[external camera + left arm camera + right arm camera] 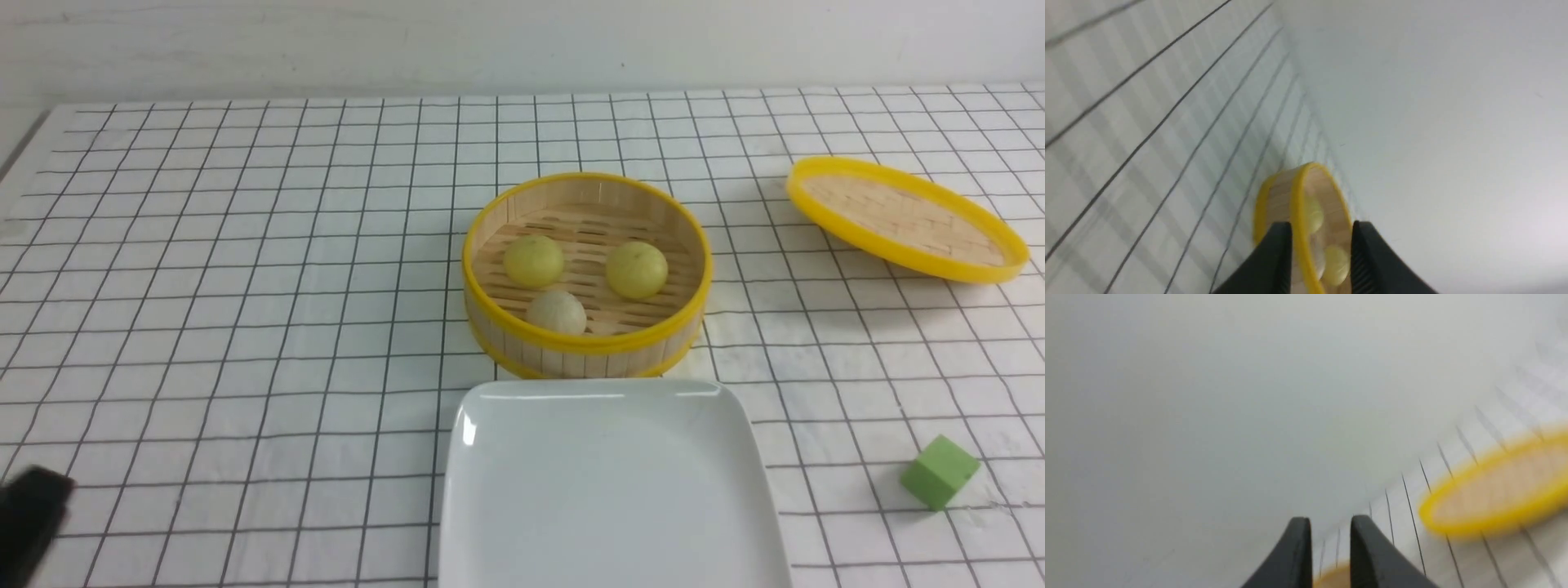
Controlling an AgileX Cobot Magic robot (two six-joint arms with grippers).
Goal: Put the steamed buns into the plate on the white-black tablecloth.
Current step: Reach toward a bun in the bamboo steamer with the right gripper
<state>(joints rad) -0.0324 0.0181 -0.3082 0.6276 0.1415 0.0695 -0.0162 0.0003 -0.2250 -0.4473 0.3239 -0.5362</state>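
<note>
Left gripper (1323,228) jaws are held apart, empty; right gripper (1329,520) jaws seem narrow, though blurred. One of the steamed buns (557,312) in the steamer (588,345) should be pinched from above, clear of its wall, for the plate (612,498) at six o'clock; counted: three buns, one plate, one lid (906,219), one cube (939,472).

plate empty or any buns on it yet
Empty. The plate is bare; all three steamed buns sit in the steamer.
</note>
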